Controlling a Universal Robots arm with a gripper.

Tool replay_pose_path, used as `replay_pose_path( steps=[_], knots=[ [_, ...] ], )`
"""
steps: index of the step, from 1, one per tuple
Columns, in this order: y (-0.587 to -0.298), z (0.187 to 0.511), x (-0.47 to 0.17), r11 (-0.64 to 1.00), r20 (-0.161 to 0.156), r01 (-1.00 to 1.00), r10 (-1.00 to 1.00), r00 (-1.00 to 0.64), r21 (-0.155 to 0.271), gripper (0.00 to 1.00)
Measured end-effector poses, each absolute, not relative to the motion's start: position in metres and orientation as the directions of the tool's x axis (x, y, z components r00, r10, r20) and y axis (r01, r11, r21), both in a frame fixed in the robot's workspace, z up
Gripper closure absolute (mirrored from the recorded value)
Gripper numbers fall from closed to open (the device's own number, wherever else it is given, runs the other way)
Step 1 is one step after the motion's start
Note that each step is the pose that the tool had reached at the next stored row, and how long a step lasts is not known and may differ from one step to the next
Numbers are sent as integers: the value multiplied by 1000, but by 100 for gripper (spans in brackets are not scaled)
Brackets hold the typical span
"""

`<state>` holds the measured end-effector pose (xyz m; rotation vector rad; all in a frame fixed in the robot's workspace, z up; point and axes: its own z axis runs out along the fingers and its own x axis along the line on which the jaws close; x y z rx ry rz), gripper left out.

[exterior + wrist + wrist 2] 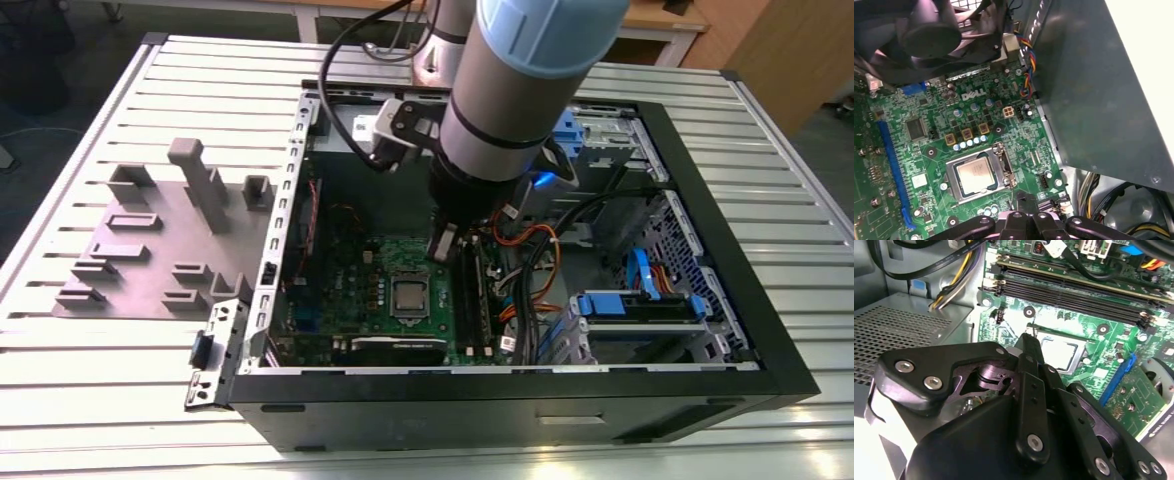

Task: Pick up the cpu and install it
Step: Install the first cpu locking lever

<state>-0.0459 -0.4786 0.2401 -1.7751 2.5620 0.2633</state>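
first wrist view: the cpu (pixel 974 172) lies flat inside the socket frame (pixel 950 180) on the motherboard (pixel 1019 135), so the placing looks done; whether it is latched cannot be told. the gripper (pixel 1029 209), fingers pressed together on nothing, hangs just beside the socket, off the chip, inside the open computer case (pixel 534 410).
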Motion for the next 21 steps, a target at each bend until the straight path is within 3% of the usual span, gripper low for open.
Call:
replay_pose_path(
  steps=[21],
  knots=[
    [-492,240,-46,338,-104,-932,-931,-351,129,89]
  ],
)
